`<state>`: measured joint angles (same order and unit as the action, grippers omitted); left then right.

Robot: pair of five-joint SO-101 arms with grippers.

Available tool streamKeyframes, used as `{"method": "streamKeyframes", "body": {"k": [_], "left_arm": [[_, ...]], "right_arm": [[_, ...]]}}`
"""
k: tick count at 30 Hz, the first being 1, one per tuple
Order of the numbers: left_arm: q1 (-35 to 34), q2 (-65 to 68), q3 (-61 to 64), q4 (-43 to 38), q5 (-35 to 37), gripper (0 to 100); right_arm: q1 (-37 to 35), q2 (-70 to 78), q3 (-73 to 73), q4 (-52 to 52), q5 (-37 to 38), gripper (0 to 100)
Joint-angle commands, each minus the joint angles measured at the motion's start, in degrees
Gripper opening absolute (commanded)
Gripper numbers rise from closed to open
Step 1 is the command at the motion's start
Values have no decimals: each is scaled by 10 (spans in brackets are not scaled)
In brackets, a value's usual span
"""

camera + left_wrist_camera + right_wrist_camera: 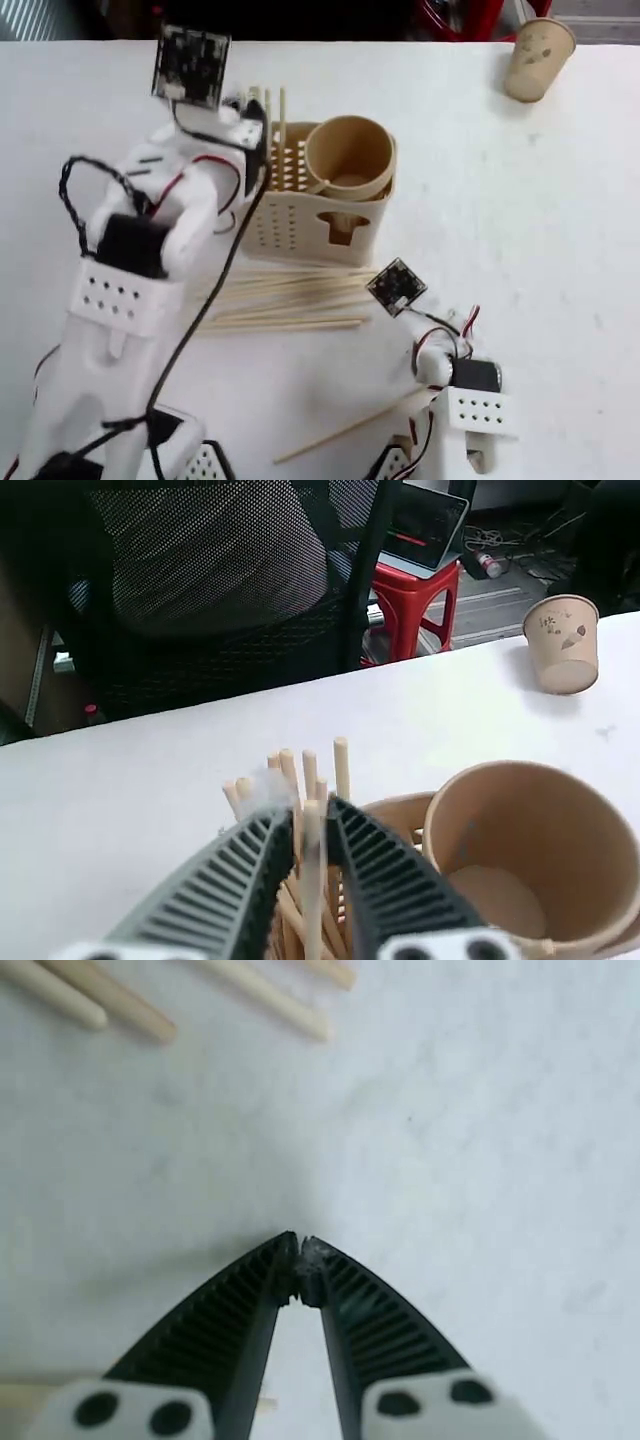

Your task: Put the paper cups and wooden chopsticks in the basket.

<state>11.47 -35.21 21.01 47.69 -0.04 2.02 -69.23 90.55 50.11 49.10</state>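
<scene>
Clenched on one pale wooden chopstick (311,880) at the cream perforated plastic basket (300,225), the left gripper (310,812) likely needs to release it next; the right gripper (300,1250) sits pinched together, empty.

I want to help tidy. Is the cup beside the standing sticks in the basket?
In. The paper cup sits inside the basket beside upright chopsticks.

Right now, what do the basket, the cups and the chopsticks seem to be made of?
The basket looks like moulded plastic, cream and matte, with a regular grid of holes. The cups seem to be brown paper, matte, with a thin rolled rim. The chopsticks look like pale bare wood, perhaps bamboo: no shine or coating shows.
</scene>
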Motion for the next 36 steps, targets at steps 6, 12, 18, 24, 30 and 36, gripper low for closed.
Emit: {"method": "streamKeyframes", "body": {"k": [6,12,18,24,30,36], "left_arm": [[-63,-87,-8,-3,-22,166],[-158,6,-90,84,-20,166],[-280,218,-129,129,10,166],[-309,410,-184,132,96,168],[-311,502,-250,132,166,169],[-323,538,-255,127,229,169]], "right_arm": [[-2,-4,-3,-9,-1,18],[-2,-4,-6,-7,-1,18],[-5,1,-64,57,-1,18],[-39,2,-265,219,1,18],[-284,23,-382,347,-21,19],[-439,210,-431,299,-59,94]]}}
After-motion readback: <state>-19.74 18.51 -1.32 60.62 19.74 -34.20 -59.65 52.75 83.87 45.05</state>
